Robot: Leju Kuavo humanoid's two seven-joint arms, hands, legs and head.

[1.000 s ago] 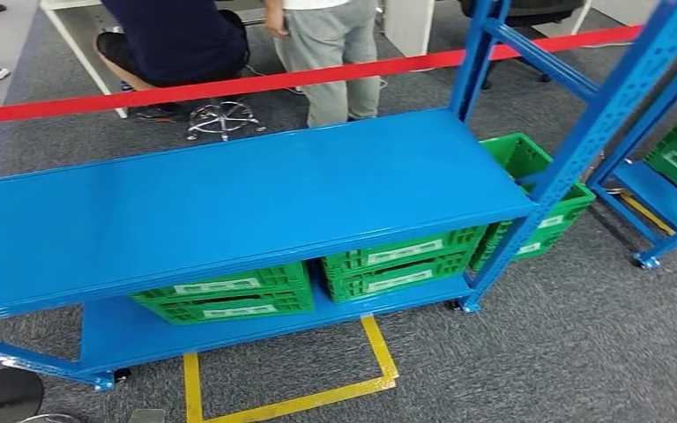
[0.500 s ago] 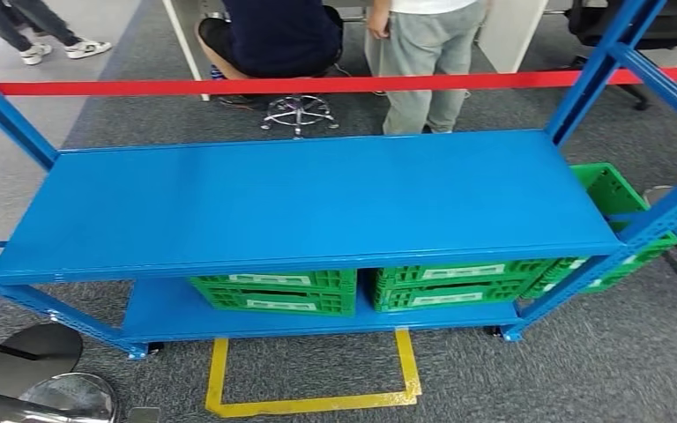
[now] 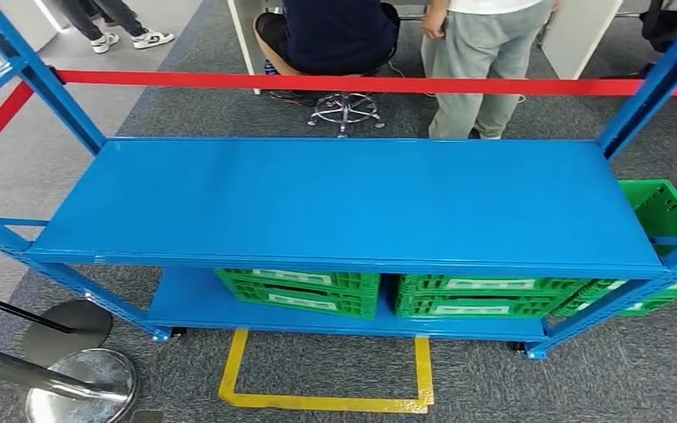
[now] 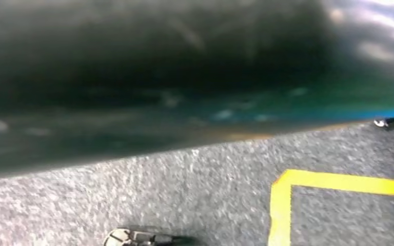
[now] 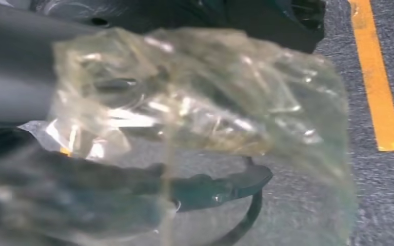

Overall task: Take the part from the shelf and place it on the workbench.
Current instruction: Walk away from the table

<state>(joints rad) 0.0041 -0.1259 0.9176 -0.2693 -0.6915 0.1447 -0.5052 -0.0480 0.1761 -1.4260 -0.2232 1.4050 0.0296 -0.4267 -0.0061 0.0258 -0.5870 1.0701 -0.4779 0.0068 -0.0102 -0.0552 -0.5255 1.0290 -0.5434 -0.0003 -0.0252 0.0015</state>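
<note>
In the right wrist view my right hand (image 5: 20, 102) grips a crumpled clear plastic bag (image 5: 200, 118) over the grey carpet. A dark curved piece (image 5: 220, 187) shows through the film; I cannot tell whether it is the part or one of my fingers. The head view faces a blue metal shelf unit (image 3: 344, 198) whose upper board is bare. Green crates (image 3: 300, 291) (image 3: 485, 295) sit on its lower board.
A yellow tape square (image 3: 326, 401) marks the carpet in front of the shelf. Chrome stanchion bases (image 3: 79, 388) stand at the lower left. A red barrier tape (image 3: 361, 85) runs behind the shelf, with a standing person (image 3: 485, 62) and a seated person (image 3: 335, 35) beyond. Another green crate (image 3: 661, 207) is at the right.
The whole head picture has shifted: the camera has swung left, so the shelf now lies square in front and the stanchion bases show more fully.
</note>
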